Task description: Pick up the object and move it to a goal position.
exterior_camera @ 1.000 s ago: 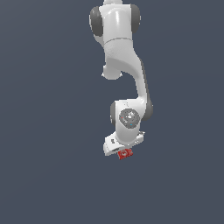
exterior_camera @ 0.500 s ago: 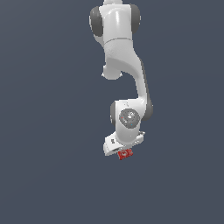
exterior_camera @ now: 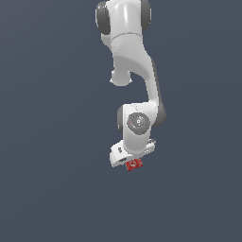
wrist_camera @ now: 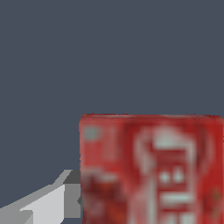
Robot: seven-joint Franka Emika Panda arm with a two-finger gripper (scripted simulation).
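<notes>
The small flat red box (exterior_camera: 134, 164) with white lettering sits at the tip of my white gripper (exterior_camera: 132, 162) in the exterior view, below the arm's wrist. The fingers are mostly hidden behind the hand and the box, and the box appears clamped between them. In the wrist view the red box (wrist_camera: 151, 170) fills much of the picture, very close to the camera, with one grey finger (wrist_camera: 48, 201) beside it touching its edge. No goal marker shows in either view.
Only a uniform dark grey-blue background (exterior_camera: 47, 142) surrounds the arm (exterior_camera: 132, 56). No surface edge, container or other object is visible.
</notes>
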